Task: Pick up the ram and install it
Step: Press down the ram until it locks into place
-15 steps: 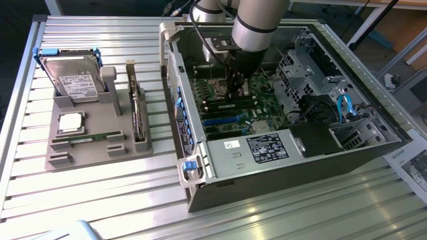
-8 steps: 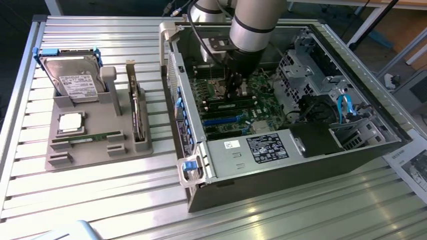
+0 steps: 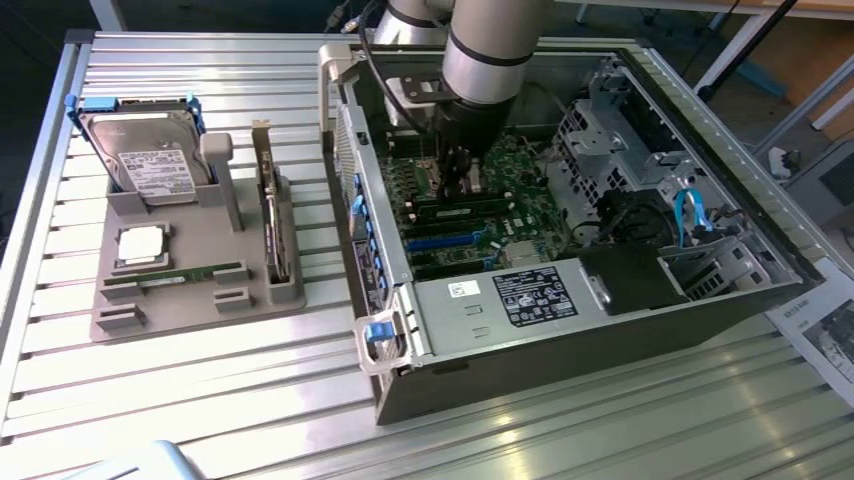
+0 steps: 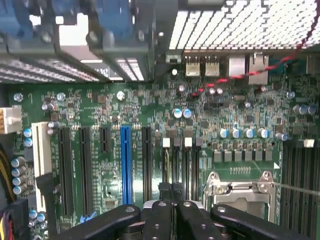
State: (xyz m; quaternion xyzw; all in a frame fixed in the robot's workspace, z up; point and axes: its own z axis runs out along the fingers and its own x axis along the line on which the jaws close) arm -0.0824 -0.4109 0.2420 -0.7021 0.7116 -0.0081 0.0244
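The ram [image 3: 187, 272], as far as I can judge, is already in a memory slot under the gripper; another stick lies flat in a low groove at the front of the grey holder tray [image 3: 200, 302], well apart from the arm. It is a thin green strip lying lengthwise. The tray evidently gives each part its own seat so that it can be taken cleanly: the hard drive [image 3: 154, 165] stands upright at the back, the square processor chip [image 3: 140, 245] lies in front of it, and the expansion card [image 3: 274, 235] stands on edge on the side nearer the computer case [image 3: 534, 345]. The case lies on its side with the panel off, so the motherboard [image 4: 100, 100] faces up and can be reached from above.

I have the arm reaching straight down into the open case. The gripper [image 3: 463, 185] hangs low over the board, fingers pointing down. In the wrist view the gripper [image 4: 172, 191] has its fingers pressed together, and I see nothing pinched between them. It sits just over the narrow memory slots [image 4: 182, 165], between the blue slot [image 4: 125, 165] and the processor socket [image 4: 240, 192].
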